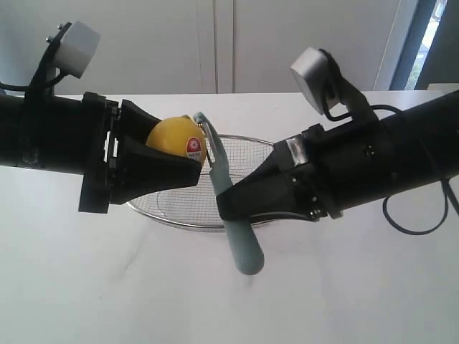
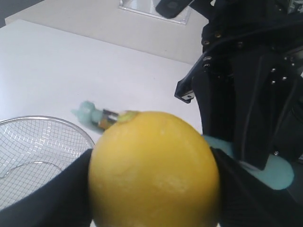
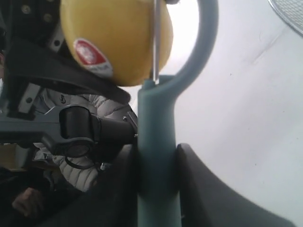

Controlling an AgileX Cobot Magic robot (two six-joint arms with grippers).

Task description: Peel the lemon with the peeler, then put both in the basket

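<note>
The small round yellow lemon [image 1: 174,140], with its red-and-white round sticker [image 1: 194,147], hangs left of centre in the exterior view, clear of the white table [image 1: 86,287]. It is pinched across its widest part by the black left gripper [image 1: 185,152], whose jaws stand far apart only because the fruit fills the gap. Just right of it, the slim peeler with a pale teal-blue handle [image 1: 228,208] stands nearly upright, and the right gripper [image 1: 231,204] has its jaws drawn in on the middle of that handle. The curved head lies against the lemon's sticker side, and in the right wrist view the thin metal blade [image 3: 155,42] seems to touch the rind. Behind and below both, at the frame's centre, the shallow silver wire-mesh basket [image 1: 186,223] rests on the table with nothing visible in it. The lemon looks firm, light and waxy, so it will probably roll or twist under the blade's push, and a grip across its girth suits it best. The peeler is stiff and light, but its smooth handle may pivot in the pads. A hold nearer the head would likely resist that better.
</note>
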